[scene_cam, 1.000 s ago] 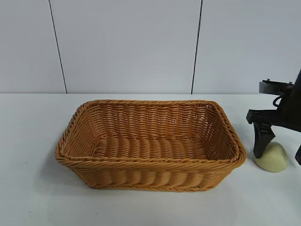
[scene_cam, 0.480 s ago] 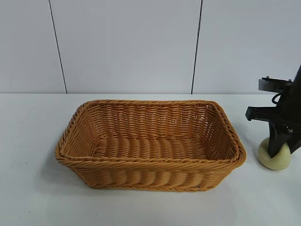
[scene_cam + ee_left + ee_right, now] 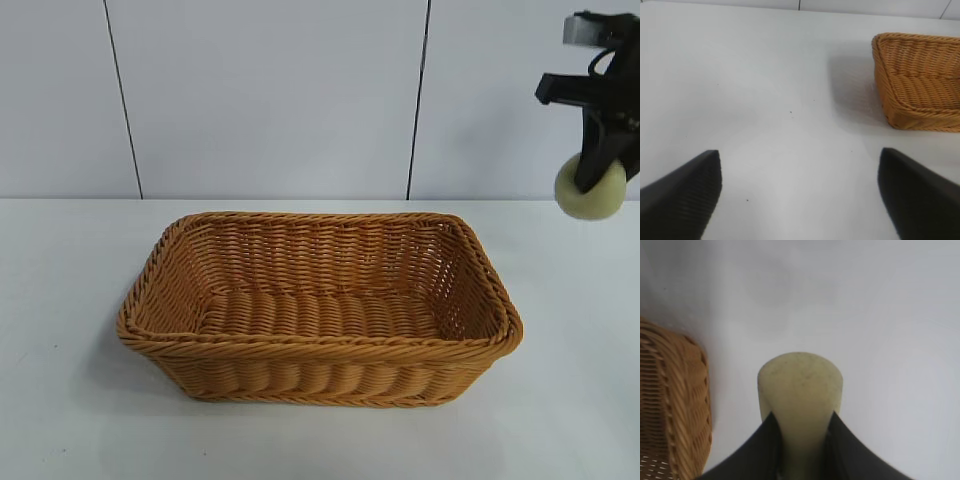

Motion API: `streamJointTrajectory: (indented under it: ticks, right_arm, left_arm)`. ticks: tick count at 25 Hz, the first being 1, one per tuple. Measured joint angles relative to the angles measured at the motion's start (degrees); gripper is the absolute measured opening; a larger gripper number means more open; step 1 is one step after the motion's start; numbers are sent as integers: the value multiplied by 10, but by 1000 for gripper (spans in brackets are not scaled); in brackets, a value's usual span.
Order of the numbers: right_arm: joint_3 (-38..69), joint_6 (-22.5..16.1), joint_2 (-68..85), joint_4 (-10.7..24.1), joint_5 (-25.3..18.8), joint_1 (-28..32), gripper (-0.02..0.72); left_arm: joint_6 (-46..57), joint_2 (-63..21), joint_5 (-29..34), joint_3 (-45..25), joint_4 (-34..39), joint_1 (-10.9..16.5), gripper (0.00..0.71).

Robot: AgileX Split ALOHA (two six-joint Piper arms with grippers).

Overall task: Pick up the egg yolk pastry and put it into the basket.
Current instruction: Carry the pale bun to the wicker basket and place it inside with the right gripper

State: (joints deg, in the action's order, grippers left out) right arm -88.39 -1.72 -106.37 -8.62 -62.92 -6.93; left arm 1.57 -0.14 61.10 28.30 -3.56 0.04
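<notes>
**Pastry in the air, basket waiting**

Your right gripper [image 3: 600, 185] is holding the egg yolk pastry [image 3: 591, 189] high above the table [image 3: 70, 400], off beyond the right end of the wicker basket [image 3: 320, 345]. In the right wrist view the two dark fingers [image 3: 760, 450] are pinching the pale lump [image 3: 800, 390] from both sides, with most of its rounded body sticking out past the tips. So you are clamped on it, but only at one end, and that looks to me like a grip to treat gently.

The basket is sitting empty mid-table, its flared braided rim nearest you on the right-hand short side. For the carry, I would be travelling sideways at this height until the pastry is hanging over the woven floor, not the rim, and only then lowering. Avoid sudden swings; a smooth lump held near its end could slip or pivot.

Your left gripper [image 3: 800, 200] is held well above the table, off to the left of the basket, fingers spread wide, holding nothing.
</notes>
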Motion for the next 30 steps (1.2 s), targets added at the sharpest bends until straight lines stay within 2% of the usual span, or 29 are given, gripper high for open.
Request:
streamJointTrajectory:
  ticks: [5, 11, 14, 21, 30]
  right_arm:
    - [0, -15, 0, 0, 4, -93, 143]
    - [0, -42, -4, -2, 46, -205, 143]
    - [0, -53, -20, -2, 67, -242, 143]
    - [0, -70, -110, 6, 124, -259, 143]
    - [0, -71, -179, 4, 137, -259, 161]
  left_arm:
    - [0, 0, 0, 0, 0, 0, 616]
    - [0, 0, 0, 0, 0, 0, 616]
    - [0, 0, 0, 0, 0, 0, 616]
    - [0, 0, 0, 0, 0, 0, 616]
    - [0, 0, 0, 0, 0, 0, 616]
